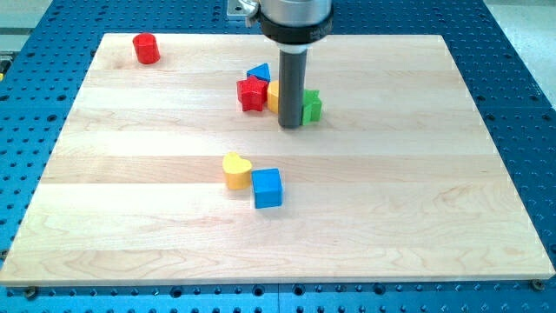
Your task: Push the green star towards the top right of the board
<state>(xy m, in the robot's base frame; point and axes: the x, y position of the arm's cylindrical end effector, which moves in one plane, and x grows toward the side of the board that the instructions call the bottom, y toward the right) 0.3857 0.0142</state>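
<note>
The green star [311, 105] lies above the board's middle, partly hidden behind my rod. My tip [290, 126] rests on the board at the star's left-bottom side, touching or nearly touching it. A red star-like block [252, 94], a blue triangular block [259, 72] and a yellow block [273, 96] cluster just left of the rod; the rod hides part of the yellow one.
A red cylinder [146, 48] stands near the board's top left corner. A yellow heart [235, 169] and a blue cube [268, 187] sit together below the middle. The wooden board [417, 191] lies on a blue perforated table.
</note>
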